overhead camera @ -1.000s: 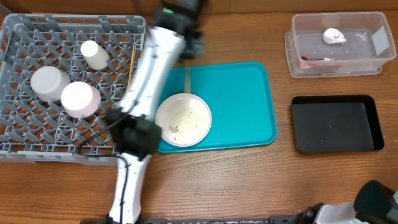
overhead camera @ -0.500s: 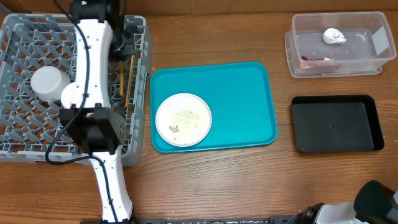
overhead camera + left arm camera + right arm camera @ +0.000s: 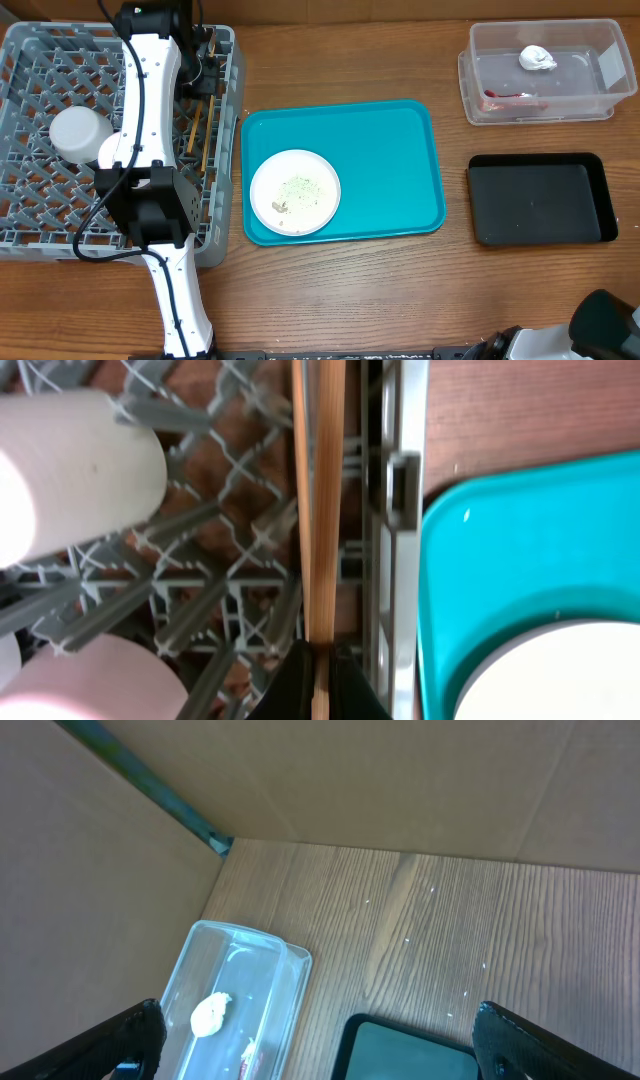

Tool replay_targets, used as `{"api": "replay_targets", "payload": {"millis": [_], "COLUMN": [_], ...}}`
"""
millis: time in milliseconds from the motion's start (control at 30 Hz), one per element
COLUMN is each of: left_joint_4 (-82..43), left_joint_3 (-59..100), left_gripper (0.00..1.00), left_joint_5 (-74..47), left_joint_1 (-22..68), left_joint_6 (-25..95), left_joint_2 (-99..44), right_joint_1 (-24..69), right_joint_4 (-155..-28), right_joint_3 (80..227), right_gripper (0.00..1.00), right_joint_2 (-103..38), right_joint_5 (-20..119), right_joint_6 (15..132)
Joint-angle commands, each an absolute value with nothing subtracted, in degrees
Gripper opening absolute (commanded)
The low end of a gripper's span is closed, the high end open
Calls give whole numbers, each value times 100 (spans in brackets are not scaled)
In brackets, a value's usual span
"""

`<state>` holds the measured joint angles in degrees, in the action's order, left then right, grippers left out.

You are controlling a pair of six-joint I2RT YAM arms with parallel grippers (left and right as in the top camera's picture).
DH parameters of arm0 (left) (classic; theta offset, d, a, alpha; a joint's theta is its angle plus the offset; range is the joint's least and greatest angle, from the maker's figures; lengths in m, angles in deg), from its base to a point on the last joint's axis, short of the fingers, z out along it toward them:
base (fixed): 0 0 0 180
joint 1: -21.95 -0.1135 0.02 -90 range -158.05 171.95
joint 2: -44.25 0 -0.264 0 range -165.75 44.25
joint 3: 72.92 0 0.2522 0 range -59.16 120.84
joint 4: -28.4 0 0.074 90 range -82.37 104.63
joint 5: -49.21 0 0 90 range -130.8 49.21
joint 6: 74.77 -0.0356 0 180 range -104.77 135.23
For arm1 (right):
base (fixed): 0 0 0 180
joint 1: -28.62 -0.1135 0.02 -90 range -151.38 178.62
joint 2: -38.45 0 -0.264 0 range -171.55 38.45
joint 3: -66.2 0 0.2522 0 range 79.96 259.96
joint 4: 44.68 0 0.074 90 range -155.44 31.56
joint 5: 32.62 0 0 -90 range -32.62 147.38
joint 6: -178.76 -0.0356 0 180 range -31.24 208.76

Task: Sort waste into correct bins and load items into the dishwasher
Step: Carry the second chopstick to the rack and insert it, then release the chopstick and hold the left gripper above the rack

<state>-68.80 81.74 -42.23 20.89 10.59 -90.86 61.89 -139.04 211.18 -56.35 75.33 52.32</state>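
My left gripper (image 3: 318, 682) is shut on one of the two wooden chopsticks (image 3: 325, 510). It holds that chopstick over the right edge of the grey dishwasher rack (image 3: 40, 60), just inside its wall. From overhead the chopsticks (image 3: 199, 125) run along that wall below the left gripper (image 3: 205, 62). A white bowl (image 3: 78, 134) sits upside down in the rack, and a white cup (image 3: 70, 470) lies beside the chopsticks. The white plate (image 3: 295, 192) with rice bits rests on the teal tray (image 3: 400, 140). My right gripper (image 3: 320, 1050) hangs open and empty off the front right.
The clear tub (image 3: 545, 70) at the back right holds a white paper wad (image 3: 537, 58) and a red-and-white wrapper (image 3: 505, 97). The black tray (image 3: 540, 198) lies in front of it. My left arm crosses the rack and hides part of its contents.
The left arm has swung from the teal tray's edge to the rack's right side, carrying one chopstick. In the last half second it shifted only slightly. The right gripper has not moved.
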Motion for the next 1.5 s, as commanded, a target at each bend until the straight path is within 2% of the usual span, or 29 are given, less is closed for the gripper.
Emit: {"api": "replay_targets", "payload": {"millis": [0, 167, 200, 233, 300, 333, 367, 733, 833, 933, 1100, 1200, 1333, 1467], "left_joint_4": [-6804, -6808, -6806, -6804, -6800, -6802, -6806, -7248, -7359, -7182, -7079, -7307, -7938, -8026], "left_joint_3": [8154, 8154, 8154, 8154, 8154, 8154, 8154, 8375, 8692, 8893, 8904, 8899, 8897, 8897], "left_gripper": [4, 4, 10, 25, 48, 85, 100, 100, 100, 100, 100, 99, 100, 100], "left_joint_5": [-4113, -4116, -4113, -4113, -4116, -4116, -4116, -4061, -3608, -2651, 310, 1412, 877, -1305], "left_joint_1": [2122, 2122, 2124, 2127, 2127, 2124, 2124, 2175, 2201, 2201, 2218, 2395, 2946, 3613], "left_joint_6": [1380, 1415, 1417, 1422, 1446, 1454, 1465, 1988, 2149, 2149, 2259, 2252, 2003, 2060], "left_joint_2": [-9145, -9145, -9145, -9145, -9145, -9145, -9145, -8925, -8706, -8404, -8083, -8103, -8103, -8103], "right_joint_1": [6181, 6181, 6181, 6181, 6178, 6181, 6181, 6181, 6181, 6181, 6181, 6181, 6181, 6181], "right_joint_4": [-13876, -13876, -13876, -13876, -13876, -13876, -13876, -13876, -13876, -13876, -13876, -13876, -13876, -13876], "right_joint_3": [21120, 21120, 21120, 21120, 21120, 21120, 21120, 21120, 21120, 21120, 21120, 21120, 21120, 21120], "right_gripper": [100, 100, 100, 100, 100, 100, 100, 100, 100, 100, 100, 100, 100, 100], "right_joint_2": [-5607, -5607, -5607, -5607, -5607, -5607, -5607, -5607, -5607, -5607, -5607, -5609, -5607, -5607], "right_joint_5": [7575, 7575, 7575, 7575, 7575, 7575, 7575, 7575, 7575, 7575, 7575, 7575, 7575, 7575], "right_joint_6": [5184, 5184, 5184, 5184, 5184, 5184, 5184, 5184, 5184, 5184, 5184, 5184, 5184, 5184]}}
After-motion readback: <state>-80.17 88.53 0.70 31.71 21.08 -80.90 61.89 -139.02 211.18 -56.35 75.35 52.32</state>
